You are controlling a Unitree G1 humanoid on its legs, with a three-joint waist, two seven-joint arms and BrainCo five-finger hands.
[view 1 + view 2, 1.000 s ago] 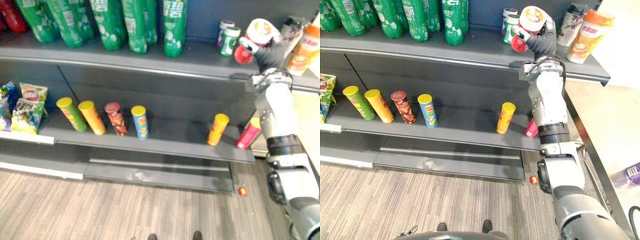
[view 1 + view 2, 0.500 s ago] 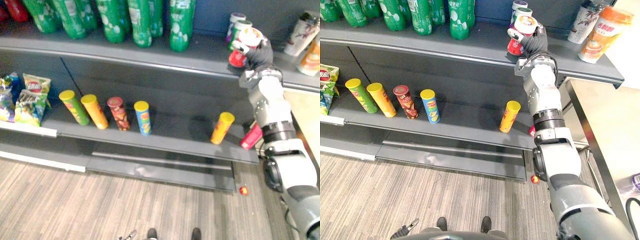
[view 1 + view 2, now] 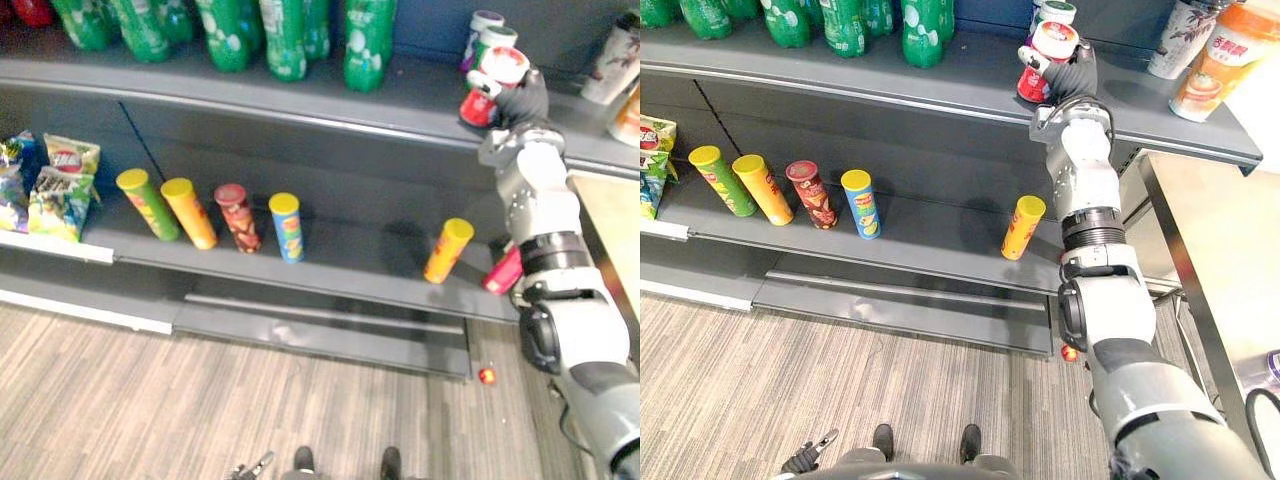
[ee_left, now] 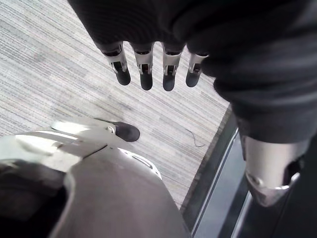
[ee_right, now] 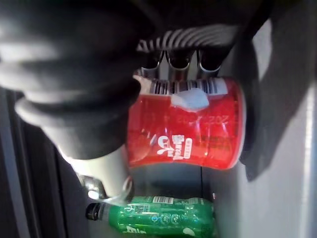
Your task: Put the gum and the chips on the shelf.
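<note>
Dark grey metal shelf (image 3: 940, 85), grey striped carpet (image 3: 790, 380). My right hand (image 3: 1075, 80) grips the white-lidded red plastic gum jar (image 3: 1042, 62), lower than before, near the top shelf's front edge. Left hand (image 4: 148, 69) hangs, fingers straight.

Bright, even light from above falls on the upper shelf (image 3: 300, 95) and floor (image 3: 150, 400). The lower shelf (image 3: 350, 270) lies in shade; the orange tube (image 3: 447, 250) casts a soft shadow leftward.

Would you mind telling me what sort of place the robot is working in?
Most likely a shop, or a mock one: dark shelves stocked with a row of green bottles, chip tubes below, and snack bags at the left.
</note>
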